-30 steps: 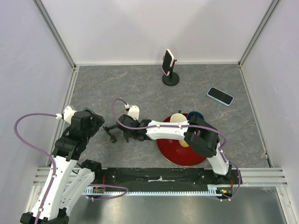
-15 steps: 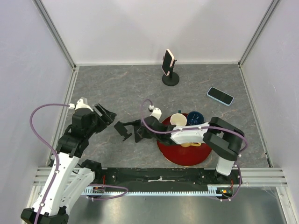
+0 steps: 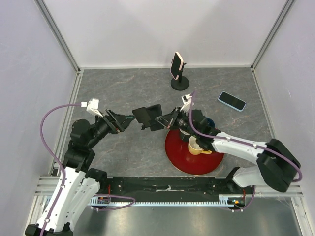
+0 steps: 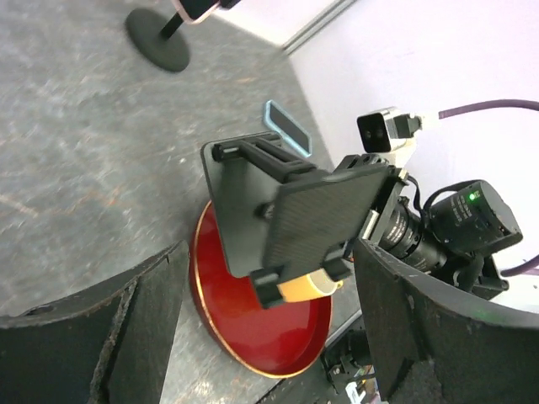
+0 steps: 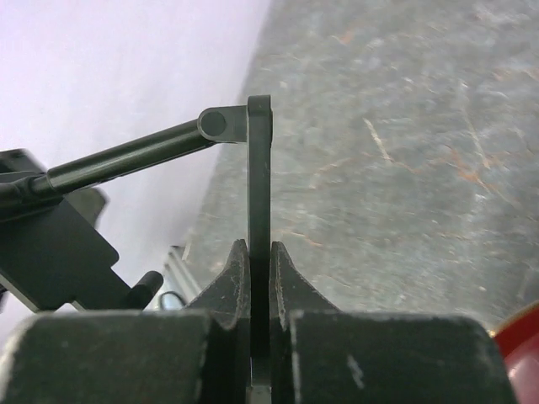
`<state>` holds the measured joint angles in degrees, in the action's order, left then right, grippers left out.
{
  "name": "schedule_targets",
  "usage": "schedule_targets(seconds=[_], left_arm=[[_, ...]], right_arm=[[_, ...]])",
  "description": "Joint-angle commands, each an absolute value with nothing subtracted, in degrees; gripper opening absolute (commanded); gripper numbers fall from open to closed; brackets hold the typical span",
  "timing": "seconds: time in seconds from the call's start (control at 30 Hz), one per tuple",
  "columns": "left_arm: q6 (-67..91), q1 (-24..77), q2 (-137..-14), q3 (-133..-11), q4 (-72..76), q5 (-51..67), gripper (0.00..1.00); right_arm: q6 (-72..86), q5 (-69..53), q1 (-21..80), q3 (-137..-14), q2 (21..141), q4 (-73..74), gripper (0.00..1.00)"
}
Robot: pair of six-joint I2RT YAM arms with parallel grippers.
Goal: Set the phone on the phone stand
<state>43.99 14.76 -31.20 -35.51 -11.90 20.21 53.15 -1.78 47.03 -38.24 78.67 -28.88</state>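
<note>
One phone stand (image 3: pixel 147 115) in right claw (image 3: pixel 166 122)

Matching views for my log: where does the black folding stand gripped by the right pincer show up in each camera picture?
Top external: black folding stand sits left of centre, at the tip of the right pincer.
Left wrist: mid-picture, its flat plate facing the camera.
Right wrist: centre, edge-on and upright, clamped between the fingers.
Shared landmark: the red plate, low in the left wrist view, bottom right corner in the right wrist view.
</note>
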Motion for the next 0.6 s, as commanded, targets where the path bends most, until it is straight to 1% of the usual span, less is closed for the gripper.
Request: schedule_targets(seconds=[0.0, 0.1, 0.13, 0.2, 0.23, 0.3, 0.33, 0.37, 0.47, 0.57], left_arm=[[42.8, 14.7, -29.9, -34.4, 1.9, 26.8, 0.84], [44.6, 14.7, -30.2, -32.2, 11.2, 31.8, 0.81], [45.7, 14.8, -31.6, -31.4, 18.1, 36.1, 0.8], [50.5, 14.8, -34.1, -29.2, 27.4, 40.9, 0.78], [52.7, 14.8, -37.1, -28.7, 37.1, 45.5, 0.75], [59.2, 14.8, -40.7, -27.4, 45.7, 49.2, 0.75], [61.4, 14.9, -42.5, -27.2, 50.5, 51.8, 0.73], [65.4, 14.9, -46.1, -27.0, 57.1, 52.8, 0.73], [69.5, 16.5, -51.5, -27.4, 64.9, 54.8, 0.71], [68.9, 19.9, -54.0, -28.0, 65.7, 54.3, 0.65]], right_arm=[[54.6, -9.3, 44.3, -38.3, 71.4, -35.0, 0.0], [57.4, -14.7, 41.3, -37.7, 69.0, -37.3, 0.0], [59.2, -16.2, 40.7, -37.7, 68.7, -38.0, 0.0], [61.2, -19.9, 39.7, -37.2, 68.2, -41.0, 0.0], [63.0, -20.4, 39.6, -36.9, 67.9, -41.7, 0.0], [63.5, -21.3, 39.2, -36.4, 67.6, -42.3, 0.0], [63.6, -21.1, 39.2, -36.3, 67.0, -41.9, 0.0], [63.9, -20.8, 39.1, -35.8, 66.8, -41.9, 0.0], [64.7, -20.6, 39.1, -35.3, 66.4, -43.2, 0.0], [64.9, -20.3, 39.1, -35.3, 66.4, -43.2, 0.0]])
